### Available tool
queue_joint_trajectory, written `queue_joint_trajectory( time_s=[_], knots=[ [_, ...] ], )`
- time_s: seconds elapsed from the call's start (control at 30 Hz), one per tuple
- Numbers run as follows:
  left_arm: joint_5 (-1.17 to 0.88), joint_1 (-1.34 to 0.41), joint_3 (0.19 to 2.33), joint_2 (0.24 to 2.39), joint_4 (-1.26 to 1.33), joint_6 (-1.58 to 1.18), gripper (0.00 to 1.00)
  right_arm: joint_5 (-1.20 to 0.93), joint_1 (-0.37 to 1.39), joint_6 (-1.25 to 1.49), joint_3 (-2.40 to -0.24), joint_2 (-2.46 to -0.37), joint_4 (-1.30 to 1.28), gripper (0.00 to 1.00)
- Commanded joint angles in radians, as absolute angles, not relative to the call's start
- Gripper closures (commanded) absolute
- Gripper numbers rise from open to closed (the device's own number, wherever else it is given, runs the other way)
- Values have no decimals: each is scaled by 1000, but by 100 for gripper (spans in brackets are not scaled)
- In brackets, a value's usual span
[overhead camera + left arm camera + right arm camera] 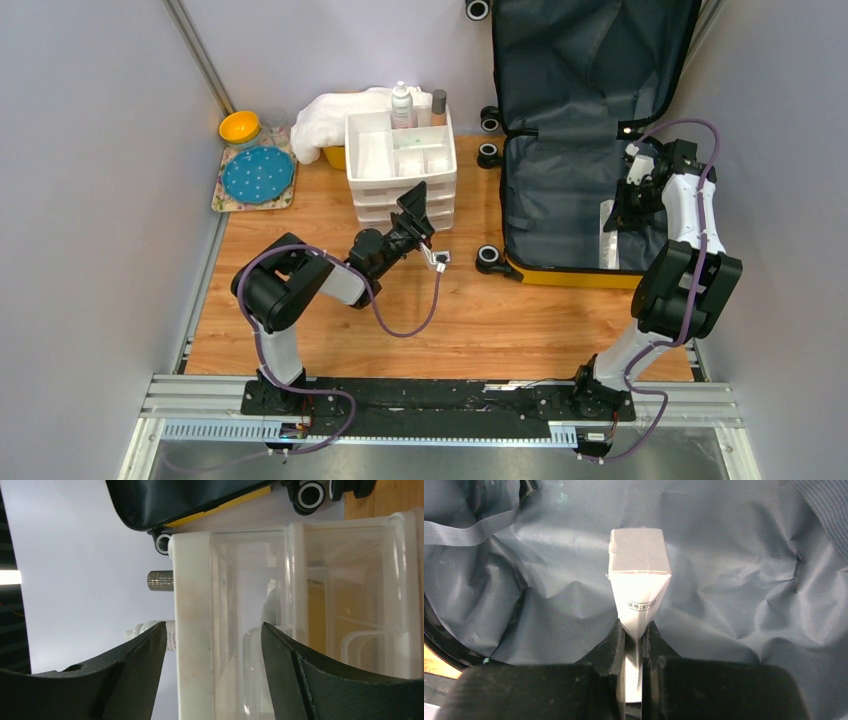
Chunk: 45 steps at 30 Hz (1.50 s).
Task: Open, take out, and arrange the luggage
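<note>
The luggage (560, 195) lies open at the right, dark grey lining up, with a yellow shell edge at its near side. My right gripper (622, 212) is inside its lower half. In the right wrist view this gripper (635, 630) is shut on a flat white packet (639, 565) with a small label, held over the lining (749, 580). My left gripper (417, 203) is at the front of the white drawer organiser (400, 192). It is open (212, 630), and the organiser's white rim (192, 605) stands between the fingers (135, 670) without touching them.
Bottles (401, 105) stand at the back of the organiser, with a white towel (330, 115) and a yellow tub (335, 157) behind it. A yellow bowl (240, 126) and blue plate (258, 174) sit on a mat at the far left. Grey walls close both sides.
</note>
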<state>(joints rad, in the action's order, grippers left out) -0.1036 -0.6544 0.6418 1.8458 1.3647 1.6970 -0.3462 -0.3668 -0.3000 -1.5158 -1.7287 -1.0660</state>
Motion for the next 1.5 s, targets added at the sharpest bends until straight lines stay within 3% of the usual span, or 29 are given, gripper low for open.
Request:
queue_joint_trajectory(
  time_s=[0.0,0.27,0.8,1.47],
  knots=[
    [-57,-617,586,1816,1669,1723,22,-342,-360,-302,-1554,-1724,-1097,100],
    [-35,-607,543,1779,1671,1764,22,-351,-360,-291,-1552,-1733,-1092,100],
    [-138,-577,704,1818,1672,1827,21,-351,-360,-293,-1542,-1721,-1097,100],
    [-172,-669,569,1706,1671,1884,20,-364,-360,-310,-1509,-1701,-1092,100]
  ],
)
